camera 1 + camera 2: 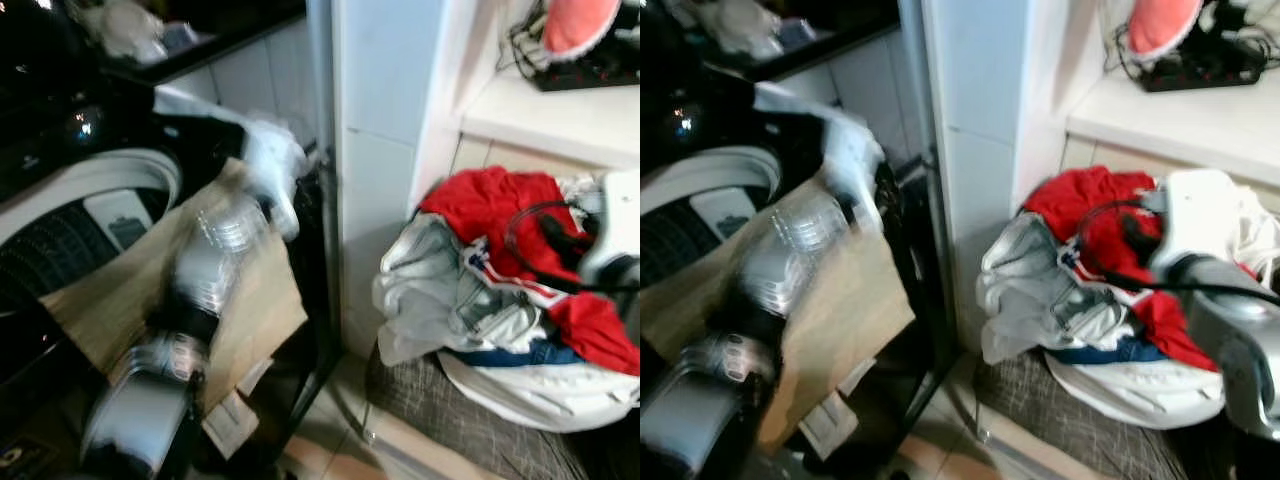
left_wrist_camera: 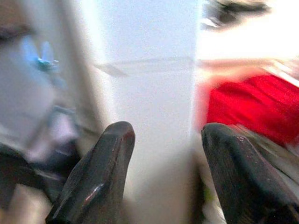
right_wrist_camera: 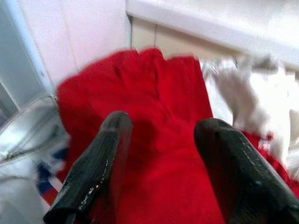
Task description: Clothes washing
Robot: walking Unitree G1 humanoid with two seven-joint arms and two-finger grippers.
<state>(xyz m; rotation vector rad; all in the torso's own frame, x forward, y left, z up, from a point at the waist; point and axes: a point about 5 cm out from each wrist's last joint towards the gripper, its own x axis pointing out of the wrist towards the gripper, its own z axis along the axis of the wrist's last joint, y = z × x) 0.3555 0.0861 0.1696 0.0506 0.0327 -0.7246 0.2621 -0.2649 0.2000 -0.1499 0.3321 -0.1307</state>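
Left arm (image 1: 170, 340) fills the near foreground, silver, blurred, reaching up across a tan cloth (image 1: 250, 300) draped by the dark washer (image 1: 60, 200) on the robot's left. Left gripper (image 2: 163, 177) has its fingers spread, nothing between them, aimed at the white pillar (image 1: 375, 150) with the red garment off to one side. Right gripper (image 3: 156, 172) hangs over the laundry pile (image 1: 500, 300), fingers spread wide, empty, red garment (image 3: 154, 140) directly beyond the tips; contact not clear through the blur. Pile sits on a grey woven seat or basket (image 1: 460, 420) right of the pillar: red garment on top, silver-grey jacket (image 1: 430, 290) beside it, white and blue items under.

Step, as I judge it: picking clothes from the pile for loading into the washer, still early, pile looks full. Next move calls for the right gripper to drop into the red fabric, pinch a fold, lift clear, then carry it left past the pillar to the washer opening. Risk: the right arm's own black cable (image 1: 545, 235) loops above the pile and could snag.
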